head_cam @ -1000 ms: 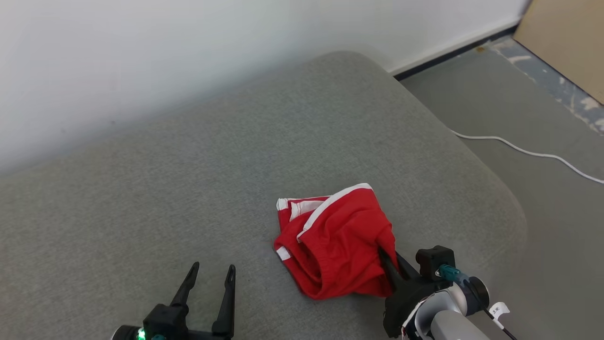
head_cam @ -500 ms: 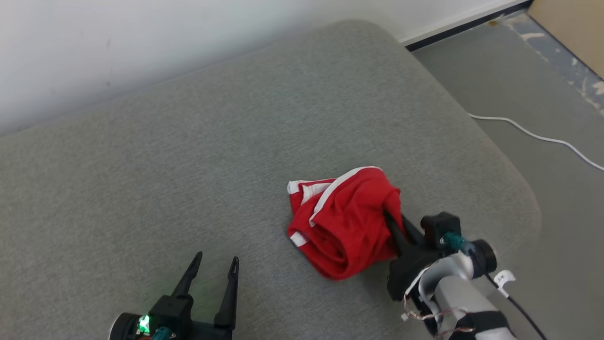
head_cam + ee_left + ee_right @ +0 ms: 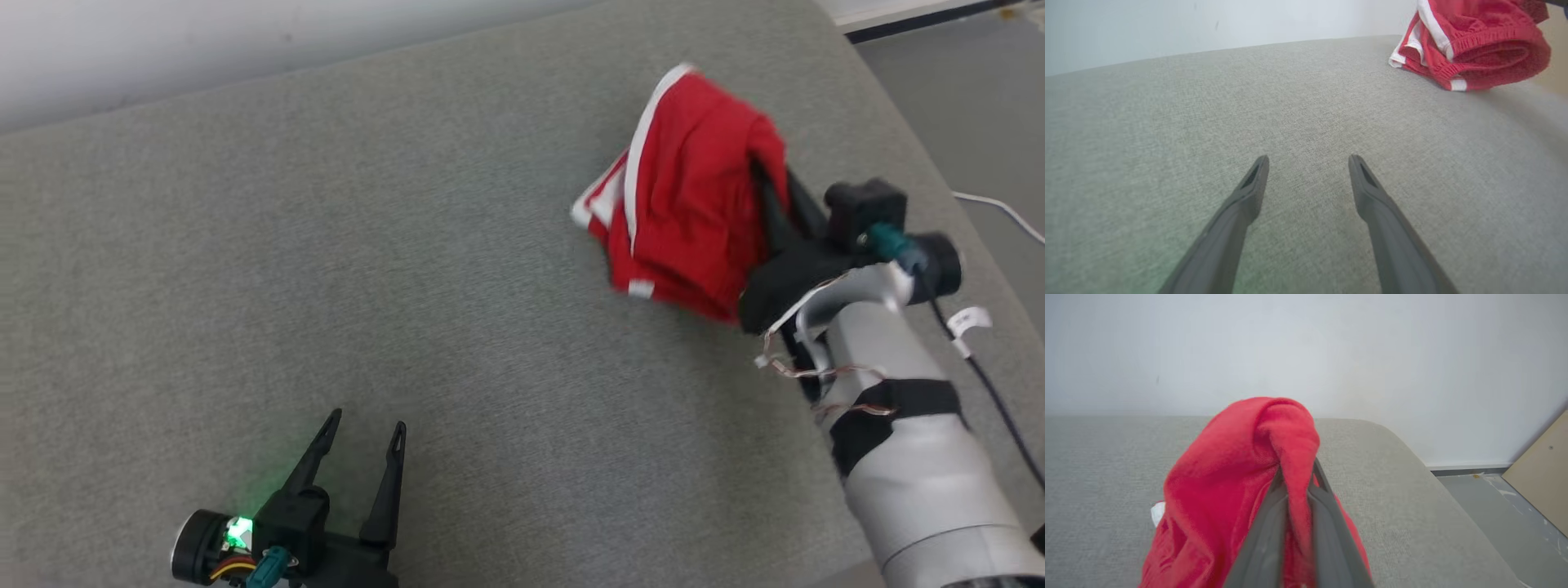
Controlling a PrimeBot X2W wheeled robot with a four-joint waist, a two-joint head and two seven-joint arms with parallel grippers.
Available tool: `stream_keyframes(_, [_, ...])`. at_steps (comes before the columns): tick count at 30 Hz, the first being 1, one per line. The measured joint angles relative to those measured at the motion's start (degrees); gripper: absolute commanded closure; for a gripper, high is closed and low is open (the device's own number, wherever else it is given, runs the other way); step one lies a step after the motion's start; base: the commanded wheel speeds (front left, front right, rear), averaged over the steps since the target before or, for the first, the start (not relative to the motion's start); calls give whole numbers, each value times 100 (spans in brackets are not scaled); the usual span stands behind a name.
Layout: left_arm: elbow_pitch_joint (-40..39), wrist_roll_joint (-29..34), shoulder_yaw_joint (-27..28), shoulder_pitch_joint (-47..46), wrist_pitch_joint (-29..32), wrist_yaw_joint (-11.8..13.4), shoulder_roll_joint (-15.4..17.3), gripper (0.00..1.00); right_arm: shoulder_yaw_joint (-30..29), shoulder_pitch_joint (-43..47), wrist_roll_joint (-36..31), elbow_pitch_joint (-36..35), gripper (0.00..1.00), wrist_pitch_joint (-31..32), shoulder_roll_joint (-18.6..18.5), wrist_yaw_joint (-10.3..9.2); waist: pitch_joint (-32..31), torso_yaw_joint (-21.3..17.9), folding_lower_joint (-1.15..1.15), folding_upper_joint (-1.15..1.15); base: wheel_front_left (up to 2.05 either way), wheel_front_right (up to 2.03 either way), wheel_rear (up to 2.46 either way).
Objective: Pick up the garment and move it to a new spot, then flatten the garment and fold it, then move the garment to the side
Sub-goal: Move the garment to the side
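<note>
Right gripper raised since earlier frame, fingers clamped on red shorts; bundle hangs from fingertips over grey cushion, toward its far right corner. Left gripper spread, empty, well apart; shorts lie to its forward-right.

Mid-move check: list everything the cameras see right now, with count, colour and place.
garment: one, red with white trim, bunched over the cushion's far right part
cushion: one, grey fabric, under both arms
wall: one, white, behind the cushion
floor: grey, right of the cushion
cable: one, white, on the floor
board: one, tan, far right
left gripper: one, dark fingers apart, holding nothing, low near left
right gripper: one, dark fingers pinching a garment fold
</note>
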Motion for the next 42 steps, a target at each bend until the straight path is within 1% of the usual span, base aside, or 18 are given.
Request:
stream_keyframes(3, [-24,3,-7,-9,0,-4,26,0,-254,-204,-181,137,100,0,-232,0,88,147,0,0,0,0,0])
stream_keyframes(6, [-107,16,-13,-59,0,-25,29,0,-586,-334,-448,442,100,18,-583,0,163,281,0,0,0,0,0])
stream_keyframes(10, [-260,77,-69,-172,-1,-25,53,0,-1193,-506,-850,772,100,93,-1007,0,273,438,0,0,0,0,0])
stream_keyframes(16, [-417,133,-142,-358,-1,-26,82,0,-2295,-547,-1703,889,100,354,-1668,0,436,662,-1,0,0,0,0])
stream_keyframes(18, [-452,134,-145,-375,0,-27,90,0,-2650,-566,-1980,824,100,478,-1774,0,492,736,-1,0,0,0,0])
stream_keyframes(19, [-452,134,-145,-375,0,-27,90,0,-2650,-566,-1980,824,100,478,-1774,0,492,736,-1,0,0,0,0])
stream_keyframes(20, [-467,134,-122,-375,0,-27,105,0,-2953,-580,-2286,783,88,680,-1825,0,543,805,-1,0,0,0,0])
stream_keyframes(22, [-468,133,-82,-372,0,-27,113,0,-3292,-592,-2555,770,0,951,-1828,0,589,862,-1,0,0,0,0])
stream_keyframes(27, [-442,131,-41,-358,-1,-27,102,0,-4180,-353,-3166,521,0,1334,-1751,0,613,933,-1,0,0,0,0])
stream_keyframes(30, [-432,120,-30,-348,0,-27,68,0,-4612,-138,-3455,216,0,1319,-1668,0,548,939,-1,0,0,0,0])
stream_keyframes(32, [-433,103,-4,-334,0,-25,46,0,-4733,-74,-3565,19,0,1126,-1621,0,483,941,-2,-1,0,0,0])
stream_keyframes(35, [-430,82,68,-291,-1,11,15,0,-4722,-80,-3599,-27,0,631,-1460,0,357,940,-2,-1,0,0,0])
stream_keyframes(38, [-421,58,155,-180,0,43,-3,0,-4566,-151,-3609,196,0,230,-1328,0,205,939,-2,0,0,0,0])
stream_keyframes(42, [-426,2,328,-81,0,113,-49,0,-4189,-217,-3431,605,0,22,-1232,0,5,953,-2,-1,0,0,0])
